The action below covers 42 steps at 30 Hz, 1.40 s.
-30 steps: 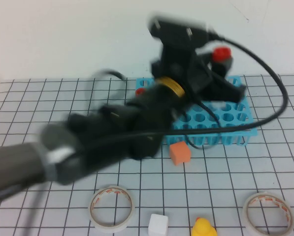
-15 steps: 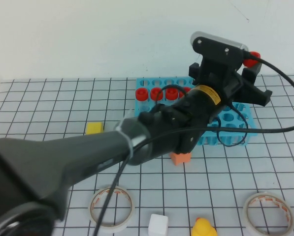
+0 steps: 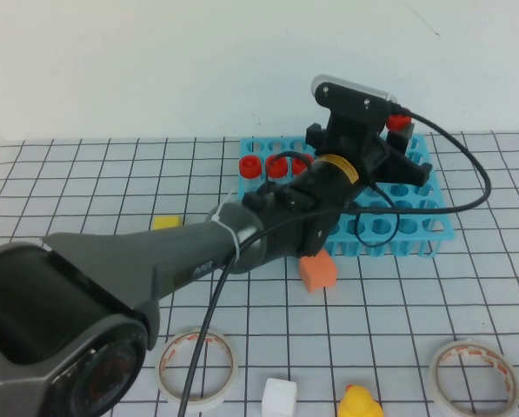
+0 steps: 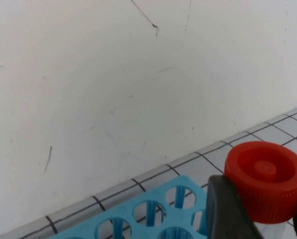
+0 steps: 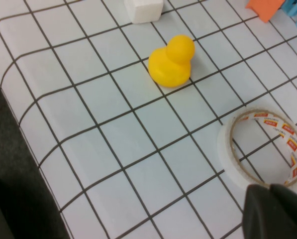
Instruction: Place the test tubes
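Left end effector [image 3: 396, 139] holds tube [image 3: 399, 119] over rack [image 3: 415, 228]; right end effector [image 5: 275, 211] near tape [image 5: 267, 119].

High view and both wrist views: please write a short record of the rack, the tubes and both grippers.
rack: blue rack, far side of table
seated tubes: four red-capped tubes, in rack's left half
held tube: test tube, above rack's far right part
left: left gripper shut on the test tube
right: right gripper shut, close to a tape roll

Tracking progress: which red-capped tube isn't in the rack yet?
The tube in the left pincer, over the rack's far right; others stand in its left holes. Right pincer, shut, hovers near a tape roll.
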{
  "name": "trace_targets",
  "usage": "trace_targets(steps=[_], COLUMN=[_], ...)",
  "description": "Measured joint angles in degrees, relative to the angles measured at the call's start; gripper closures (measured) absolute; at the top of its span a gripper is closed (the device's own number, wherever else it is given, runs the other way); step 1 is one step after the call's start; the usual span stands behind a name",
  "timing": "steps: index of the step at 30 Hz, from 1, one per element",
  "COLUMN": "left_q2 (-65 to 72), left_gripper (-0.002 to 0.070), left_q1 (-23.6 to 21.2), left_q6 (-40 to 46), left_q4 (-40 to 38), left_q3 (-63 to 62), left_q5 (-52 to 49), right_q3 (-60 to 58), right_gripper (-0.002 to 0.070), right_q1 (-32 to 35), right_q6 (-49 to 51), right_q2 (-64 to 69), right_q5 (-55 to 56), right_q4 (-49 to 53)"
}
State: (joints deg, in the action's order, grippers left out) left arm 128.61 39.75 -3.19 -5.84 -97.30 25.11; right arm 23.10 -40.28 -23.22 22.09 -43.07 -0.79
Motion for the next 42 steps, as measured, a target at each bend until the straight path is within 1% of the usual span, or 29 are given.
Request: trace_targets(steps=[22,32,36,42], left_q2=[0.76,1.80,1.84,2.68], left_gripper=[0.0426,0.0426,0.0426,0.0426], left_q1=[0.43,0.55,0.55,0.65], left_q6=[-2.90,-3.02,-1.49,1.02], left_q4=[4.49,4.81,3.98,4.09], left_q3=[-0.44,-0.55,-0.67,-0.67], left_q5=[-1.99,-0.23,-0.14,-2.63], right_q3=[0.00,0.00,0.00,0.00], right_gripper=[0.0676,0.0676,0.0676,0.0676], right_q1=[0.00,0.00,0.00,0.00], right_q6=[0.00,0.00,0.00,0.00], right_q2=[0.00,0.00,0.00,0.00], right_q5=[0.00,0.00,0.00,0.00], right_q4=[0.00,0.00,0.00,0.00])
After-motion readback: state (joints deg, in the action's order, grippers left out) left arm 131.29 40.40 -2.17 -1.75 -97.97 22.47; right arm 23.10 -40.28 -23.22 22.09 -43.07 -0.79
